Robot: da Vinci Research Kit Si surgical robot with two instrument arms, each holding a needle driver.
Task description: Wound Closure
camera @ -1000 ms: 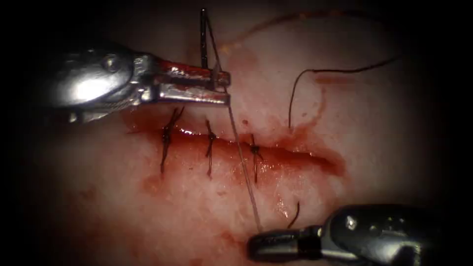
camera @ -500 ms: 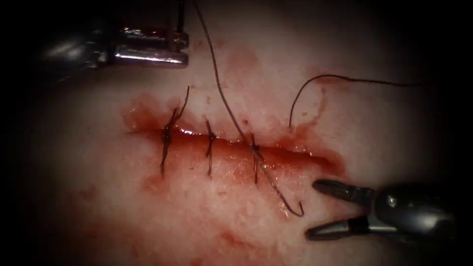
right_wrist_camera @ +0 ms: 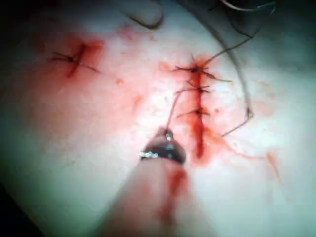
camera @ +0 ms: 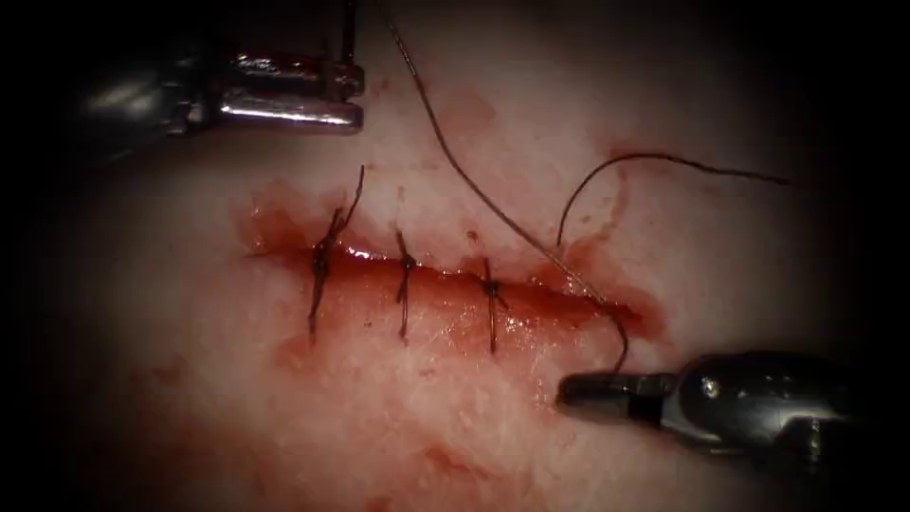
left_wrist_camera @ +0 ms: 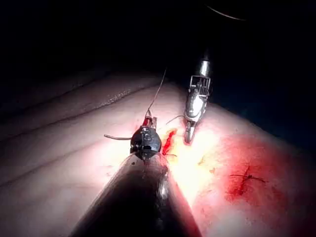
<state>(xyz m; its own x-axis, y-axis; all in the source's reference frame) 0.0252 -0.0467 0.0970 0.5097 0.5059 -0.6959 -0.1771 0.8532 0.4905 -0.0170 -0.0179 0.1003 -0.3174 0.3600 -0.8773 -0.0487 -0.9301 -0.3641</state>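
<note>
Along cut (camera: 445,284): three stitches (camera: 405,284). Left tool (camera: 346,90) clamps needle (camera: 349,33); right tool (camera: 583,391) clamps thread (camera: 493,204).

Your left tool (camera: 346,95) sits clamped, shaft level at upper left; right tool (camera: 569,393) closed, lying low right.

no legible txt, no labels, no nos. or signs on anything

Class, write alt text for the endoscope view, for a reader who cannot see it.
A cut in pale tissue carries three dark stitches. The right tool, jaws shut, holds the thread near the cut's open right end. The left tool, at upper left, jaws shut, grips the needle, which is out of the tissue.
</note>
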